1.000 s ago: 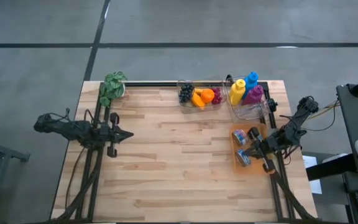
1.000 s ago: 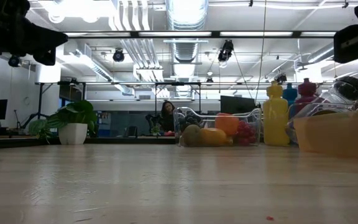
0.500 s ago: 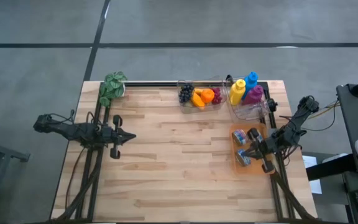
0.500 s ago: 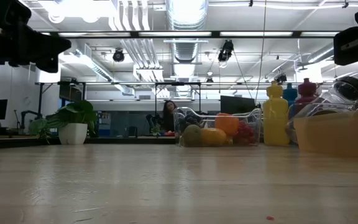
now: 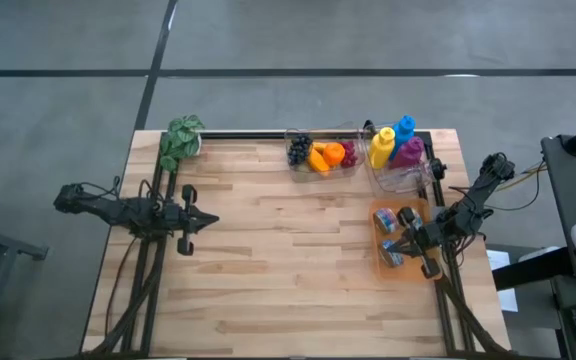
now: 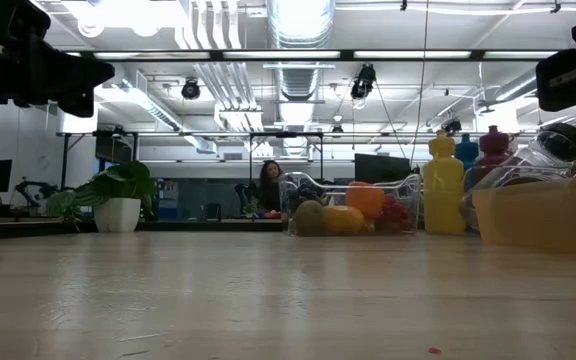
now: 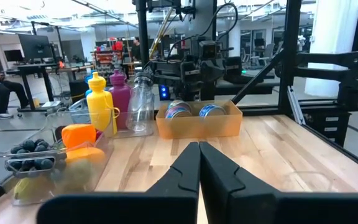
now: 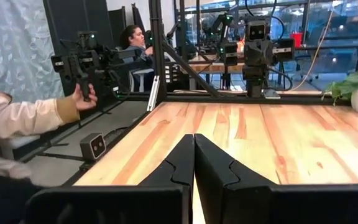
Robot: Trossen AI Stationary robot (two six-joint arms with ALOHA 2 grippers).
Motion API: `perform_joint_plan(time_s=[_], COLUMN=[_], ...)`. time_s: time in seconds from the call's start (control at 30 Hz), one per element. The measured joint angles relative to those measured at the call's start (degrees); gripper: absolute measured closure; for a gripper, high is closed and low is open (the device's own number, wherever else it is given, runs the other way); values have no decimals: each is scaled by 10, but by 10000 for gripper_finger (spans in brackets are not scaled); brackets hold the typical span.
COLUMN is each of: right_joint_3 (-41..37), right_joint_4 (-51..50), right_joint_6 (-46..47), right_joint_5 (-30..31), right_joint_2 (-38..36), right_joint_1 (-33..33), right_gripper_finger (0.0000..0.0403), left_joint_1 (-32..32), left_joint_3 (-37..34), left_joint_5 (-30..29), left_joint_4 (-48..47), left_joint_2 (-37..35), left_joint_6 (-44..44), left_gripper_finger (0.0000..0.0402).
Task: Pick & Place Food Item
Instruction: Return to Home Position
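A clear bin of fruit point(image 5: 323, 155) stands at the table's far edge, holding dark grapes, an orange and other pieces; the left wrist view also shows the fruit bin point(image 7: 48, 165). My left gripper point(image 5: 213, 218) hangs shut and level over the table's left side, pointing right, with nothing in it. Its closed fingers point(image 7: 199, 163) show in the left wrist view. My right gripper point(image 5: 396, 242) hangs shut and level over the orange tray point(image 5: 400, 268) at the right edge, pointing left. Its fingers point(image 8: 194, 155) hold nothing.
The orange tray holds cans point(image 5: 386, 217). Yellow, blue and magenta bottles point(image 5: 396, 145) stand in a clear bin at the far right. A potted plant point(image 5: 180, 140) stands at the far left corner. A person's hand point(image 8: 82, 96) shows beyond the table's edge. Bare wood point(image 5: 288, 260) lies between the arms.
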Motion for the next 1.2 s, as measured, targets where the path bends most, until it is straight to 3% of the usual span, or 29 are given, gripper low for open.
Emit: perform_joint_plan(time_s=[1.2], right_joint_3=[0], right_joint_4=[0], right_joint_6=[6], right_joint_5=[1], right_joint_2=[0], right_joint_1=[0], right_gripper_finger=[394], left_joint_1=[0], left_joint_3=[0], left_joint_5=[0], left_joint_4=[-1], left_joint_2=[0], left_joint_6=[-2], left_gripper_finger=[391])
